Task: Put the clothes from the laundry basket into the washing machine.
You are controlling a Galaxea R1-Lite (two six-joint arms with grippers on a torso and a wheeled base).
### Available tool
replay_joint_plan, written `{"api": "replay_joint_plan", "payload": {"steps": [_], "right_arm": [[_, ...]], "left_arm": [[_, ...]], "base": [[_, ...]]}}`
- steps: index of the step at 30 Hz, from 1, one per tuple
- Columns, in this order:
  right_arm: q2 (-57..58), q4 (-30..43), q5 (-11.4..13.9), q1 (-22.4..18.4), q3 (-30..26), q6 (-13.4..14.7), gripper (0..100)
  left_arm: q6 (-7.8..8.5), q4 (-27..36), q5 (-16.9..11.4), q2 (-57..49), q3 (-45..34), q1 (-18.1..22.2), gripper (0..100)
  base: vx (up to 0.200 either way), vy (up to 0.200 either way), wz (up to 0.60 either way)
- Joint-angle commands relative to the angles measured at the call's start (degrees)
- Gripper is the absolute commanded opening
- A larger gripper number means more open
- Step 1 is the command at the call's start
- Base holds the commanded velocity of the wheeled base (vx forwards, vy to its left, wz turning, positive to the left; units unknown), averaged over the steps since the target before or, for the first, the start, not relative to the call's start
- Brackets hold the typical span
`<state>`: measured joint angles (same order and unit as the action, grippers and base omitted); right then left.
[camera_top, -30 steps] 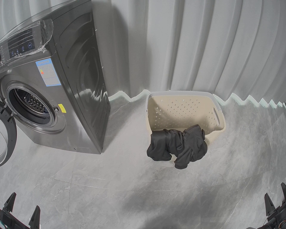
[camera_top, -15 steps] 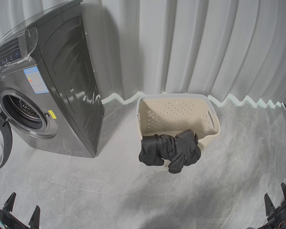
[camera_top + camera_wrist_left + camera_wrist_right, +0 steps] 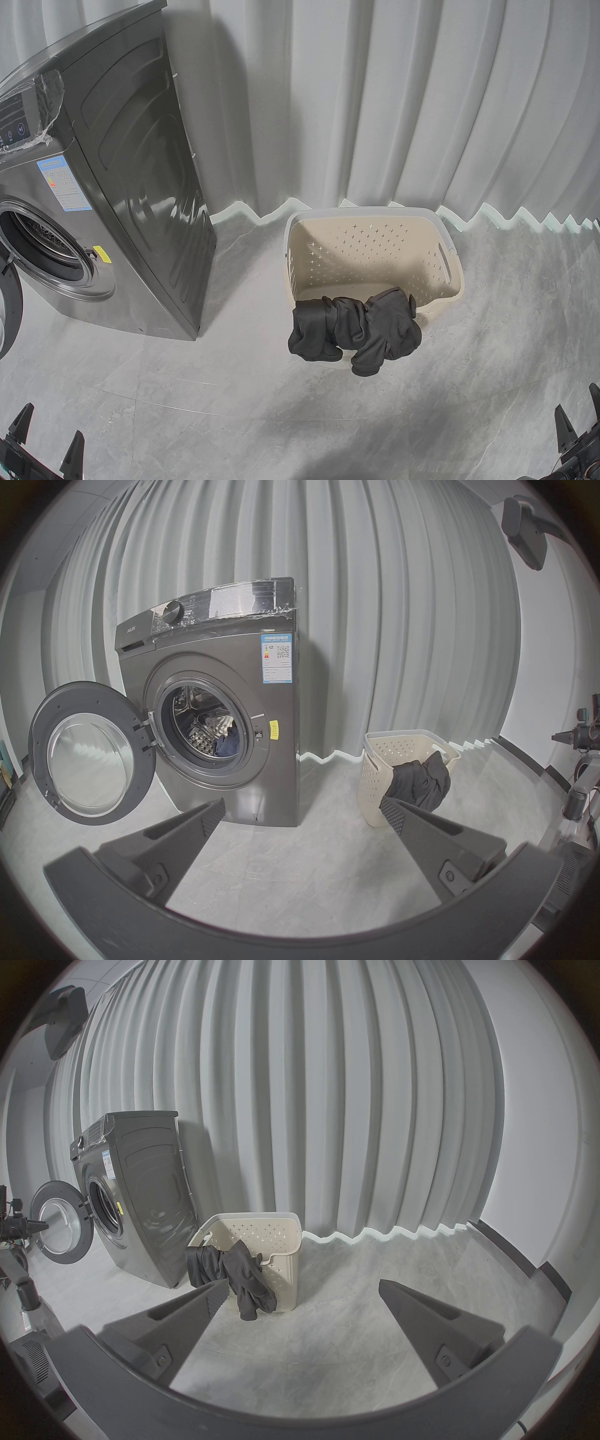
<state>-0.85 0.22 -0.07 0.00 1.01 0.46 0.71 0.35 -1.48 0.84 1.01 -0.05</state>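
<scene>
A cream laundry basket [image 3: 375, 215] stands on the floor by the curtain, with a dark grey garment [image 3: 353, 328] draped over its near rim and hanging outside. Left of it is the grey washing machine [image 3: 125, 187], door [image 3: 87, 752] swung open; some clothes lie in the drum [image 3: 209, 727]. My left gripper [image 3: 47, 440] is low at the near left, open and empty. Low at the near right, my right gripper [image 3: 578, 419] is open and empty too. In the wrist views the basket [image 3: 406, 745] [image 3: 275, 1235] and garment [image 3: 422, 783] [image 3: 234, 1269] lie well ahead of both grippers [image 3: 300, 817] [image 3: 303, 1300].
Grey tiled floor [image 3: 250, 387] stretches open between me and the basket. A white pleated curtain [image 3: 406, 94] runs along the back. The open machine door juts out at the far left [image 3: 9, 306].
The whole head view has shifted: machine and basket sit further left and lower in frame, so the camera moved. Neither gripper has changed, and the garment lies the same way.
</scene>
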Motion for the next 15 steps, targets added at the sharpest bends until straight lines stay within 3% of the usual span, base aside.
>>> {"api": "replay_joint_plan", "payload": {"steps": [1, 8, 10, 15], "right_arm": [[0.24, 0.04, -0.01, 0.09, -0.92, 0.15, 100], [0.24, -0.04, 0.42, 0.09, -0.92, -0.2, 100], [0.24, -0.92, 1.83, 0.0, -0.57, -0.64, 100], [-3.8, -0.4, 3.33, 0.0, 10.77, -0.55, 100]], "left_arm": [[0.0, 0.0, -0.02, -0.84, -0.84, 0.05, 100], [0.0, 0.0, -0.02, -0.84, -0.84, 0.05, 100], [0.0, 0.0, -0.02, -0.84, -0.84, 0.05, 100], [0.0, 0.0, -0.02, -0.84, -0.84, 0.05, 100]], "base": [[0.0, 0.0, 0.0], [0.0, 0.0, 0.0], [0.0, 0.0, 0.0], [0.0, 0.0, 0.0]]}}
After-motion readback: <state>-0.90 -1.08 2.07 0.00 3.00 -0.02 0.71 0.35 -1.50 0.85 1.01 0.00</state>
